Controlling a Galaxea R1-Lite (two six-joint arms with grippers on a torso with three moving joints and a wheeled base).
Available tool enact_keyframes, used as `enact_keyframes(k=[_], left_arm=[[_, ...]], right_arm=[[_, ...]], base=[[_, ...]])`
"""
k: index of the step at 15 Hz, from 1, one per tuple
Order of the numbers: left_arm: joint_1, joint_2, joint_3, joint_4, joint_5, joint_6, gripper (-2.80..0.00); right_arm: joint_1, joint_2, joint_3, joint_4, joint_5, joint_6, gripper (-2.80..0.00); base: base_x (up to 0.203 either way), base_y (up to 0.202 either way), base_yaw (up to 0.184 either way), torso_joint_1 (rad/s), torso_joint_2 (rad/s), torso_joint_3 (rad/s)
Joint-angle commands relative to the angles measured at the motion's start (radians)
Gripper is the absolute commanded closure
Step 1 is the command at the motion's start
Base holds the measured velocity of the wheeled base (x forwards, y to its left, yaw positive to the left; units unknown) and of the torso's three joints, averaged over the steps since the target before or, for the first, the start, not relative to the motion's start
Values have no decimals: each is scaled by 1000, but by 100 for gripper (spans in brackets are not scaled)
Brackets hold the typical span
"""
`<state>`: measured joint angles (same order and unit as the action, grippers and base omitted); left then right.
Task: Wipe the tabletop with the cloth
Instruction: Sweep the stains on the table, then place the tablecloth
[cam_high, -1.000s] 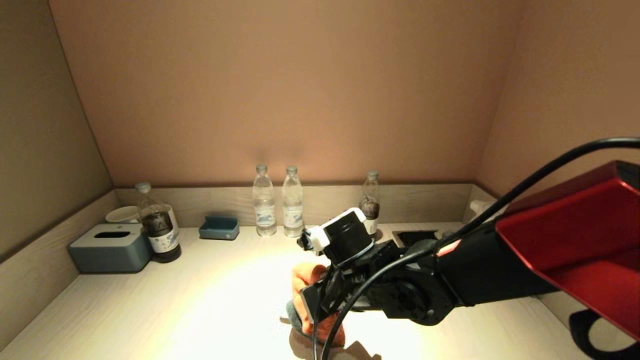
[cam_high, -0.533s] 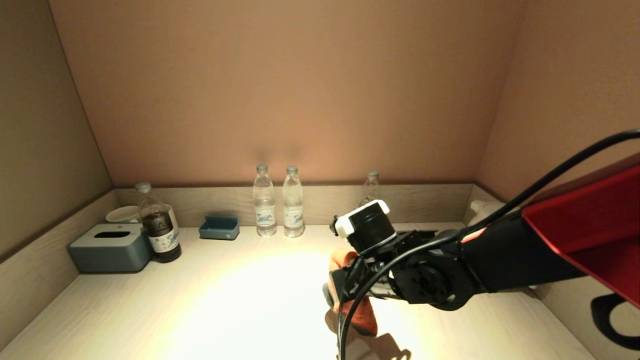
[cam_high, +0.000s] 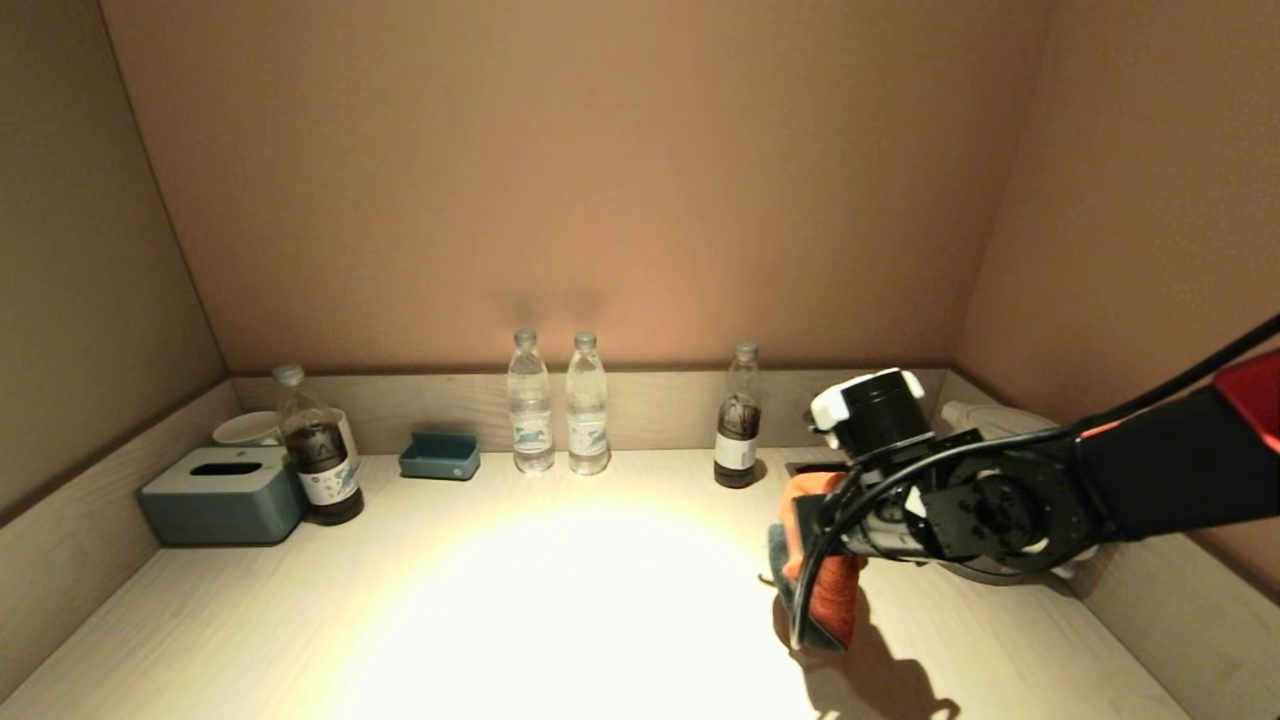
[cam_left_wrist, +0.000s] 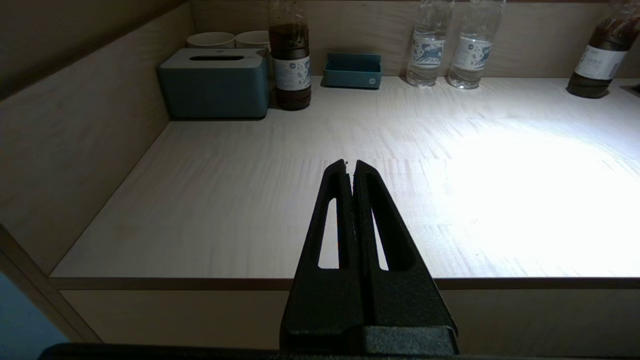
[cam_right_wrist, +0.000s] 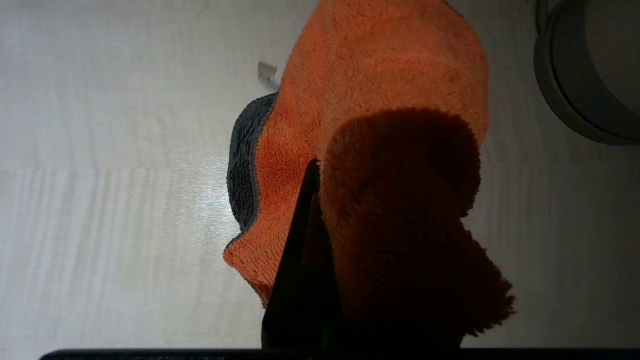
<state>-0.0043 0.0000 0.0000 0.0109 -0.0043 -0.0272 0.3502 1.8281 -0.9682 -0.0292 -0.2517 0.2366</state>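
An orange cloth (cam_high: 826, 590) with a dark grey underside is pinched in my right gripper (cam_high: 812, 560) and is held above the pale wooden tabletop (cam_high: 500, 600) at the right side. In the right wrist view the cloth (cam_right_wrist: 380, 100) drapes over my gripper (cam_right_wrist: 320, 170), hiding one finger; the other dark finger (cam_right_wrist: 300, 260) shows beside it. My left gripper (cam_left_wrist: 350, 165) is shut and empty, parked over the table's front left edge, out of the head view.
Along the back wall stand a grey tissue box (cam_high: 222, 494), a dark-liquid bottle (cam_high: 316, 462), white cups (cam_high: 245, 428), a small blue tray (cam_high: 439, 456), two clear water bottles (cam_high: 529, 415), another dark bottle (cam_high: 738, 430) and a black recess (cam_high: 815, 466). A white object (cam_high: 985, 418) sits in the right corner.
My right gripper has carried the cloth above the tabletop from the middle front to the right side. The dark bottle at the back is uncovered again. The left arm has not moved.
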Motion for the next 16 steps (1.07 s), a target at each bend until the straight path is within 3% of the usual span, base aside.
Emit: enact_keyframes(k=[1, 9, 14, 16], left_arm=[[1, 0, 0, 0, 0, 0, 0], [1, 0, 0, 0, 0, 0, 0], [1, 0, 0, 0, 0, 0, 0], [1, 0, 0, 0, 0, 0, 0]], right_arm=[[-121, -33, 33, 27, 23, -12, 0], [-439, -90, 159, 34, 143, -156, 0], [-553, -107, 217, 34, 150, -237, 0], [-554, -106, 217, 34, 153, -240, 0]], base=[[0, 0, 0, 0, 0, 0], [0, 0, 0, 0, 0, 0], [0, 0, 0, 0, 0, 0], [0, 0, 0, 0, 0, 0]])
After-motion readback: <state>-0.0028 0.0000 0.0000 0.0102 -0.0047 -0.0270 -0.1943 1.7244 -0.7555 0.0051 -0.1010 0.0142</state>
